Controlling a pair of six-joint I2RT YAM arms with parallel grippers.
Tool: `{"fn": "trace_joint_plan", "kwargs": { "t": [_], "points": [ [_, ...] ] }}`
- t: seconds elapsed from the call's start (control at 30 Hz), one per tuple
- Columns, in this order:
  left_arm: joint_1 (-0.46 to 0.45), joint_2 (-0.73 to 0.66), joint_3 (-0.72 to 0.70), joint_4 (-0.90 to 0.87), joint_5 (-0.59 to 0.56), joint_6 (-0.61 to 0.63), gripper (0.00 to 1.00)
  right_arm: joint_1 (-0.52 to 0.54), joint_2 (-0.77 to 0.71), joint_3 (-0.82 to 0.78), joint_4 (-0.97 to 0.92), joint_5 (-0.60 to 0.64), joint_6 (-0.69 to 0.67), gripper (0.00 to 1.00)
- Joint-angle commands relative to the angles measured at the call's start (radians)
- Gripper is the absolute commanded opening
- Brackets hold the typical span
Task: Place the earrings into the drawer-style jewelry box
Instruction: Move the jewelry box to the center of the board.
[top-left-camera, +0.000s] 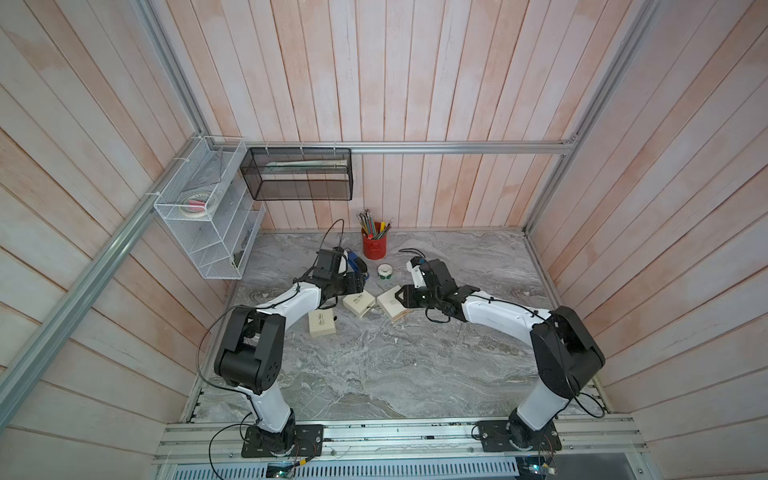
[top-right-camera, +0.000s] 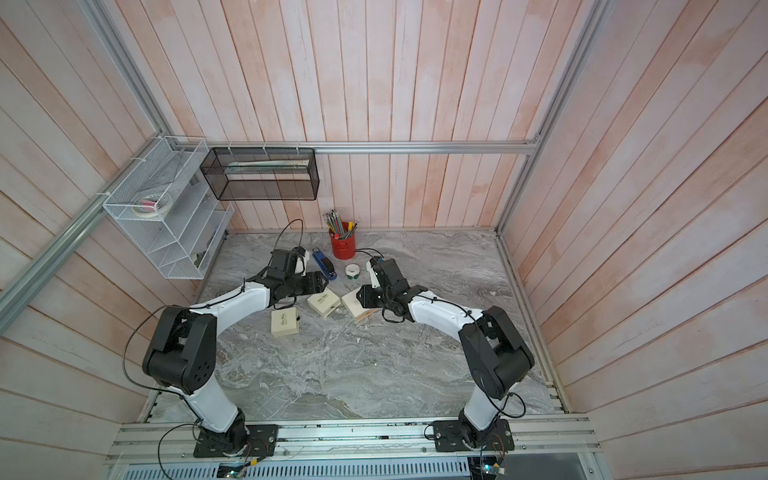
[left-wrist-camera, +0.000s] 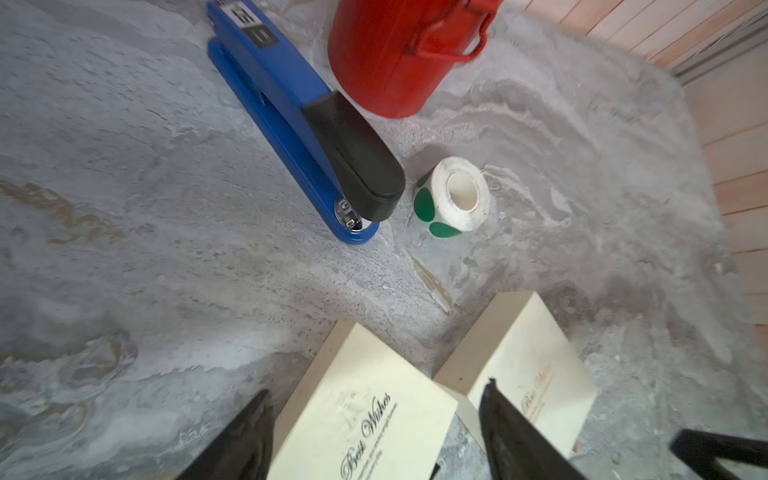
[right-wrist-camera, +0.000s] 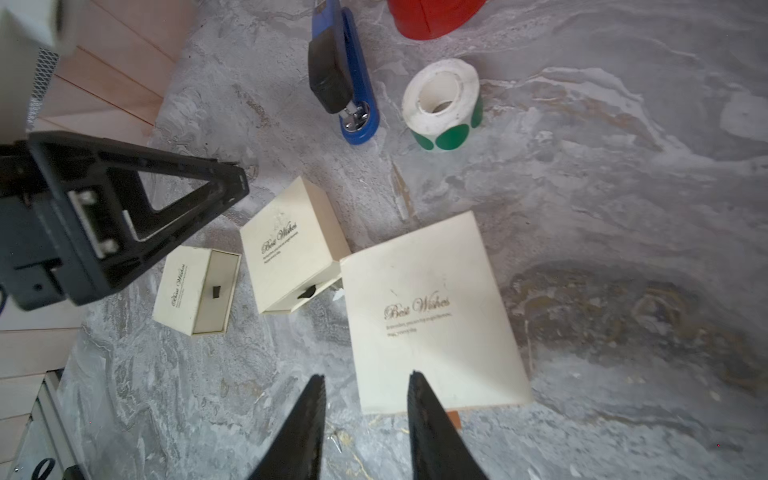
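On the marble table (top-left-camera: 374, 374), three cream drawer-style boxes lie in a row between the arms. The large box (right-wrist-camera: 428, 307) lies aslant. Its long axis runs toward the right gripper (right-wrist-camera: 366, 374), orange tab end nearest it, and those jaws stand apart, gripping nothing. The medium box (right-wrist-camera: 291, 249), drawer slightly out toward the large one's corner, sits below the spread, released fingers of the left gripper (left-wrist-camera: 377, 386). The small box (right-wrist-camera: 183, 286) lies apart, black tab facing the robot's right. Behind stand one red pen pot (top-left-camera: 374, 247), one blue stapler (left-wrist-camera: 291, 108) and one sticker roll (left-wrist-camera: 457, 193). The earrings are too small to make out.
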Motion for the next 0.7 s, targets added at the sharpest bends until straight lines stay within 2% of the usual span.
{"fn": "trace_joint_plan", "kwargs": {
  "t": [0.0,0.13,0.33,0.47,0.67],
  "points": [
    [-0.025,0.067,0.081,-0.078,-0.136,0.012,0.84,-0.018,-0.062,-0.035,0.033,0.034,0.016,0.35],
    [-0.056,0.151,0.154,-0.127,-0.19,0.022,0.84,-0.027,-0.085,-0.066,0.025,0.043,0.019,0.35],
    [-0.087,0.232,0.217,-0.18,-0.218,0.041,0.77,-0.031,-0.098,-0.082,0.023,0.052,0.022,0.35],
    [-0.096,0.246,0.226,-0.2,-0.214,0.046,0.73,-0.031,-0.099,-0.079,0.019,0.056,0.018,0.35],
    [-0.107,0.203,0.168,-0.204,-0.18,0.025,0.69,-0.031,-0.098,-0.077,0.02,0.057,0.017,0.34]
  ]
}}
